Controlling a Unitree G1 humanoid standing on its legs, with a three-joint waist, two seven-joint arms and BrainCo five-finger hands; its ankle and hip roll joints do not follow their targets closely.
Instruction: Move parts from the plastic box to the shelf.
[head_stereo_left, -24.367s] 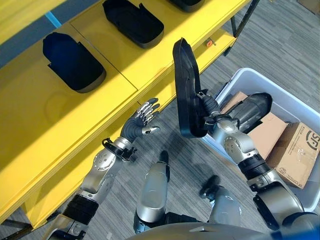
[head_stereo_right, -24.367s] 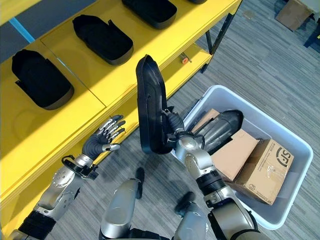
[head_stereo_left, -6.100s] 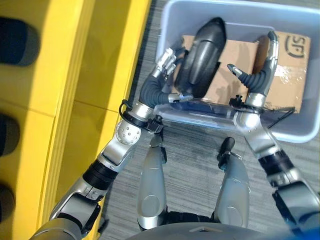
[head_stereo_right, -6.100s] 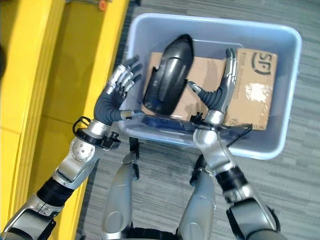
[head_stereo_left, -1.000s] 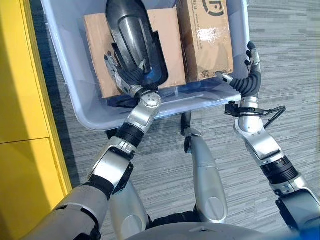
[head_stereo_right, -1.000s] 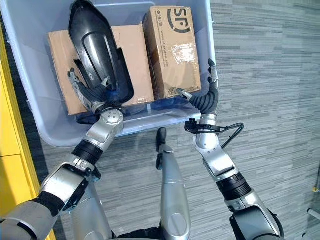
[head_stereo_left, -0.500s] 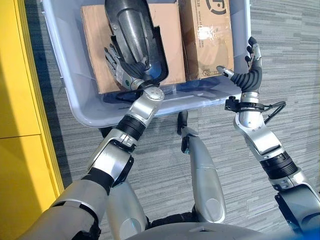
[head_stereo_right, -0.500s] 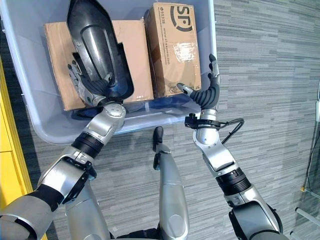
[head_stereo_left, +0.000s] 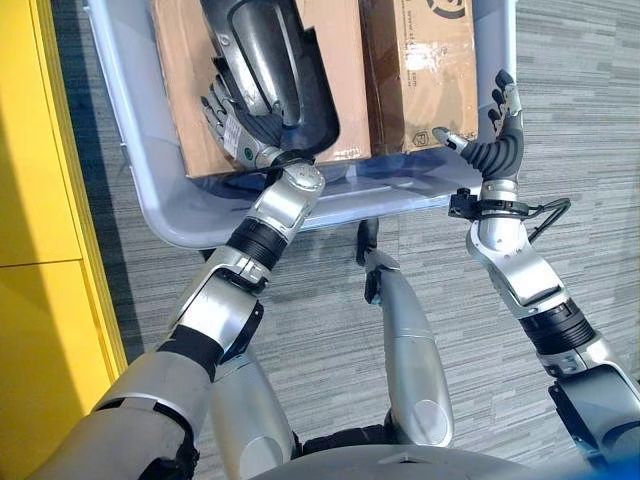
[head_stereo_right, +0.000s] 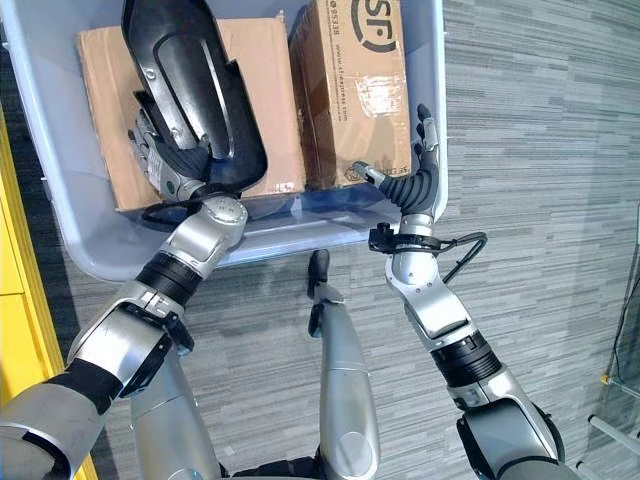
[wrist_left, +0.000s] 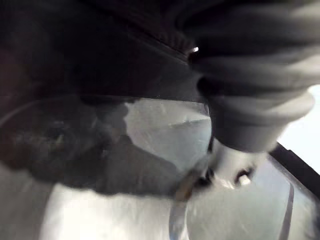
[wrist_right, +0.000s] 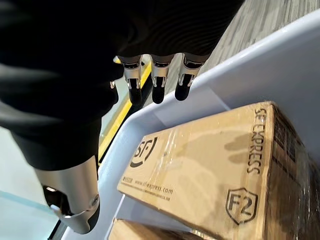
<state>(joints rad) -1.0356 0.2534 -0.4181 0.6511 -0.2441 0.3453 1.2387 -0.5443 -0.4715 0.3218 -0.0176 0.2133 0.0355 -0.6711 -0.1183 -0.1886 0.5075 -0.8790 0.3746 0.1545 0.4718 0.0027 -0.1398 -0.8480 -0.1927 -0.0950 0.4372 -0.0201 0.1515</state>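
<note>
Down on the grey carpeted floor (head_stereo_left: 470, 380) sits the pale plastic box (head_stereo_left: 130, 170), holding two cardboard boxes side by side: a wider one (head_stereo_right: 270, 110) on the robot's left, a narrower taped one (head_stereo_right: 365, 90) on the right. Lying across the wider carton, a long black moulded part (head_stereo_right: 185, 80), its hollow end nearest the robot. Left hand (head_stereo_left: 232, 130) reaching inside the box at the left side of that part's near end, fingers (head_stereo_left: 215, 105) against its side edge; whether curled round it or merely touching, cannot tell. From the left wrist view, just dark blurred shapes and the box's translucent wall (wrist_left: 150, 130), no clearer on the fingers. Right hand (head_stereo_right: 412, 180) at the box's right near corner, held upright, fingers (wrist_right: 155, 80) straight and close together, thumb (head_stereo_left: 445, 138) stretched apart over the rim, gripping nothing. From the right wrist view, something extra: the narrow carton's printed side face. Along the left edge, the yellow shelf (head_stereo_left: 40, 250).
</note>
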